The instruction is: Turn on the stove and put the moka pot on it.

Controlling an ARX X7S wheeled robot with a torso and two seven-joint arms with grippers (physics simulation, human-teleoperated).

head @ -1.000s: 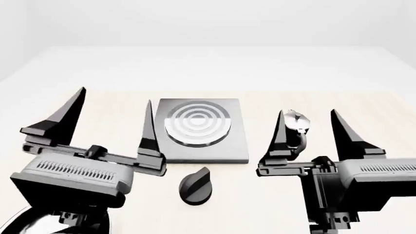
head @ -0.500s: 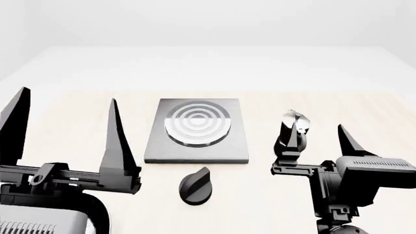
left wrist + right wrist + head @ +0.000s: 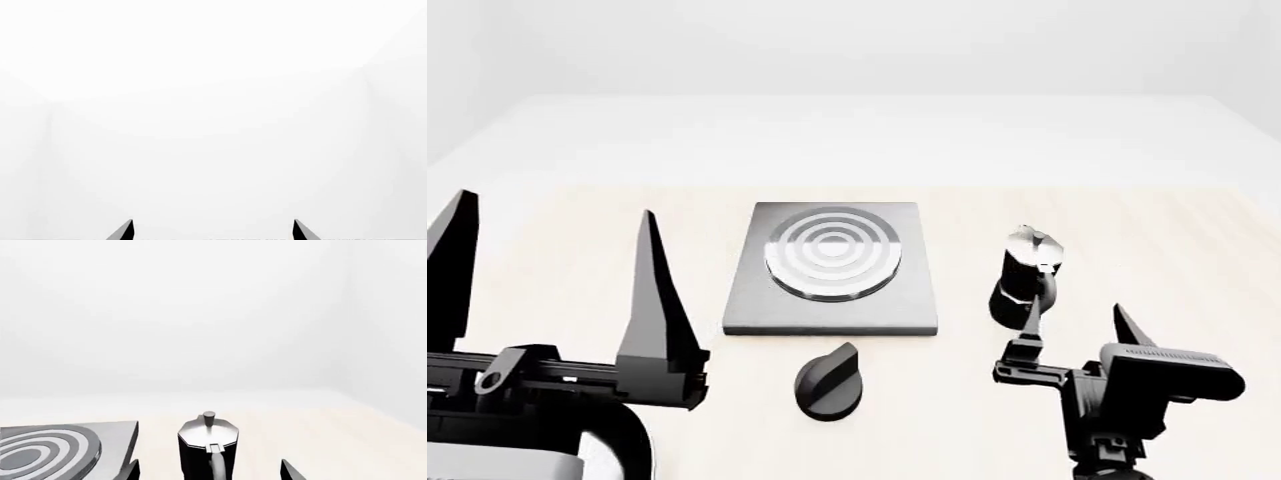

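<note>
the moka pot (image 3: 1024, 278) stands upright on the tabletop (image 3: 1121, 215), just right of the stove (image 3: 830, 268), its handle facing the right gripper (image 3: 1077, 326), whose jaws are apart and empty. approach level and centre the jaws on the handle. the knob (image 3: 827, 381) lies before the stove. the left gripper (image 3: 554, 265), jaws apart, is cut off; its wrist view shows only fingertips.
</note>
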